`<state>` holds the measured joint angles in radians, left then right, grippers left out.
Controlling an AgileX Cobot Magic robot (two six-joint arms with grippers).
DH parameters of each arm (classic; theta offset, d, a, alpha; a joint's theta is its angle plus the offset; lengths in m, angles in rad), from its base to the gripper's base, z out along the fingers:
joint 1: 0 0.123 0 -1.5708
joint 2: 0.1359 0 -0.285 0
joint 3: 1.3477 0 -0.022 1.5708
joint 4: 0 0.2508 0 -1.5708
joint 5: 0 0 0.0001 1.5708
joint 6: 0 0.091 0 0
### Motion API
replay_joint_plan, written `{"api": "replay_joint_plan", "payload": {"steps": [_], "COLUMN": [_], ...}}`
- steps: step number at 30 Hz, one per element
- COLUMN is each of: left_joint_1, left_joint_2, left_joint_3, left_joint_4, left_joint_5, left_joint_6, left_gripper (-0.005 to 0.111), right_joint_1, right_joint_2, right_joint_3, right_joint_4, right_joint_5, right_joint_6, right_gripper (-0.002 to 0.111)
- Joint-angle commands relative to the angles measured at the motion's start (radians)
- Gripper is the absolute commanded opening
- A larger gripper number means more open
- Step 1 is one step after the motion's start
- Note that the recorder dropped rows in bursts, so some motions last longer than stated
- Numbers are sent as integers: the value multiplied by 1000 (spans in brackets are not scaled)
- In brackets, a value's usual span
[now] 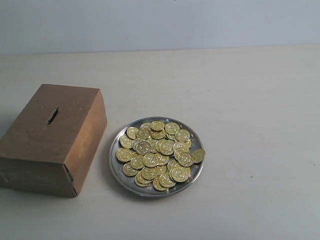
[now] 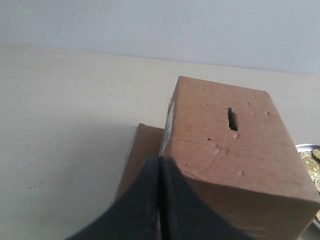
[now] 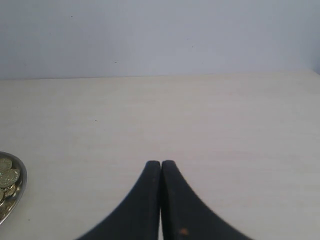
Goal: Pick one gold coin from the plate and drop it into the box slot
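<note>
A brown box [image 1: 52, 137] stands at the left of the table, with a dark slot [image 1: 53, 115] in its top face. Beside it on the right lies a round silver plate [image 1: 117, 169] heaped with gold coins [image 1: 159, 150]. Neither arm shows in the exterior view. The left wrist view looks at the box [image 2: 235, 160] and its slot [image 2: 232, 119] from close by, and my left gripper [image 2: 160, 159] is shut and empty in front of the box's near corner. My right gripper [image 3: 161, 163] is shut and empty over bare table, apart from the plate's rim [image 3: 23, 182].
The tabletop is pale beige with a light grey wall behind it. Bare table stretches to the right of the plate and behind both objects. In the left wrist view the plate's edge with coins [image 2: 312, 162] peeks past the box.
</note>
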<state>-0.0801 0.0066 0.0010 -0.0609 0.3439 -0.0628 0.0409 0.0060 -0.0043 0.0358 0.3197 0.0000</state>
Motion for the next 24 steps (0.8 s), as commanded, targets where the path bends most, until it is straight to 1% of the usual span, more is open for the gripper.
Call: {"api": "replay_joint_plan", "payload": {"steps": [1,5,24], "left_joint_1": [2,2,2], "left_joint_2": [-7,-7,-7], "left_joint_3": [-1,-1,-1], "left_joint_4": [12,12,12], "left_joint_5": [2,2,12], "left_joint_6": [-9,32,46], "left_gripper": [0,0,0], "right_joint_1": [-6,-6,-6], "right_joint_2": [-6,-6,-6], "right_joint_3": [4,4,4], "right_joint_4": [1,1,1], "right_joint_5": [-14,-14,-14], "right_joint_6": [0,0,0], "right_gripper": [0,0,0]}}
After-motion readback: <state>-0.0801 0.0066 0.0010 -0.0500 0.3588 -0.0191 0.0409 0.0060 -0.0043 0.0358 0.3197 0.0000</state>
